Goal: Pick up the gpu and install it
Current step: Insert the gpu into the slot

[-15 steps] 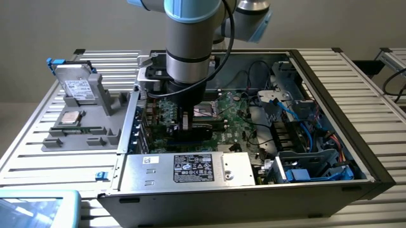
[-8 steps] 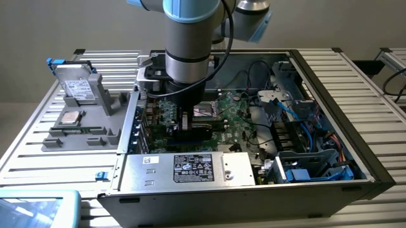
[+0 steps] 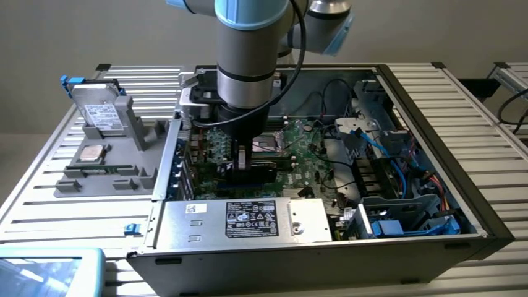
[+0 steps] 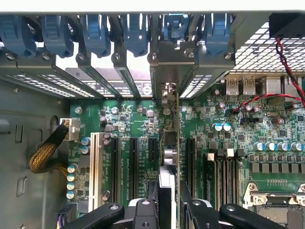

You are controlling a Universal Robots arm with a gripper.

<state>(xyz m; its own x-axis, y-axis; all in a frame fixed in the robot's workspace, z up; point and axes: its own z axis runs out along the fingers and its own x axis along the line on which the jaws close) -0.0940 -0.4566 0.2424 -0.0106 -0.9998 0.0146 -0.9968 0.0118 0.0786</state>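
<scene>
— Reaching down into the open computer case, with the gripper sitting low over the green motherboard. Clasping the gpu edge-up between the fingers.

— Confirming from the wrist view: standing on edge, running straight away from the gripper toward the rear wall of the case. Ending with its silver bracket up against the row of blue slot clips. Fingers pressing on either side of the thin card, so gripping, not released.

— Sitting fully in a slot, or only above it?

— Lining up among the black expansion slots, but not showing clearly whether seated. Cannot tell from either view.

— Noting the surroundings in the exterior view: lying flat near the front of the case, a metal power supply box with a white label. Standing outside the case on the exterior view's left, a grey fixture holding a silver hard drive upright and a small square chip lower down.

— Also hanging at the left side of the case in the wrist view, a braided yellow cable bundle; running past the rear ports, a red and black twisted wire.
</scene>
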